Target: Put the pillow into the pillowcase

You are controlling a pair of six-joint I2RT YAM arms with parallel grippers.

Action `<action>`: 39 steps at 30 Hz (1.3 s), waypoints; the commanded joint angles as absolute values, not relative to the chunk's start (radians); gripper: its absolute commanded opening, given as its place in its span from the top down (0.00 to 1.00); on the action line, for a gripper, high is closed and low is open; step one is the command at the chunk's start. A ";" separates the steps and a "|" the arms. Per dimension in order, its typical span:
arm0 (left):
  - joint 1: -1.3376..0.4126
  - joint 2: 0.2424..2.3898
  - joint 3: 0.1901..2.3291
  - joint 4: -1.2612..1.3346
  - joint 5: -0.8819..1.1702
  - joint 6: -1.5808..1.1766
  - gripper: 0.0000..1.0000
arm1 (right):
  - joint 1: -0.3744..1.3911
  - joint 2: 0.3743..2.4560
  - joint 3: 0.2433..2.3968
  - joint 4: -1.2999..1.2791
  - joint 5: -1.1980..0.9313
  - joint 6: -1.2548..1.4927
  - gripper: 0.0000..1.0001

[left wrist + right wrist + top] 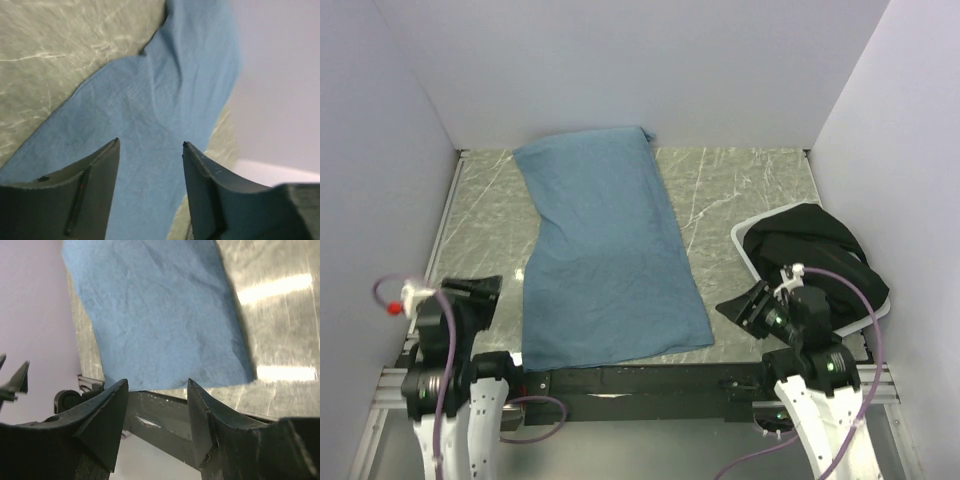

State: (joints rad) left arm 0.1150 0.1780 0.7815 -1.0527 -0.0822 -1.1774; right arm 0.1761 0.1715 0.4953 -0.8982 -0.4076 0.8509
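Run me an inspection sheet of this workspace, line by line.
Surface: grey marbled table, glossy.
Job's things: blue pillowcase spread flat, left of centre; pillow not seen in any view.
Clutter: black fabric bundle in a white tray at right.
Grippers: left gripper and right gripper open, empty.
Cables: purple cables looped at both arms, off the cloth.
Surroundings: plain pale walls on three sides.
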 commanded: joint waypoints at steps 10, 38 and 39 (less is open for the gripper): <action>0.054 0.554 0.629 -0.545 0.104 -0.933 0.30 | 0.357 0.727 0.581 -0.375 -0.173 0.700 0.17; -0.592 0.686 0.540 -0.385 -0.331 -0.897 0.04 | 0.387 0.850 0.497 -0.204 -0.141 0.627 0.00; -0.592 0.680 0.543 -0.387 -0.337 -0.894 0.02 | 0.387 0.850 0.499 -0.207 -0.140 0.626 0.00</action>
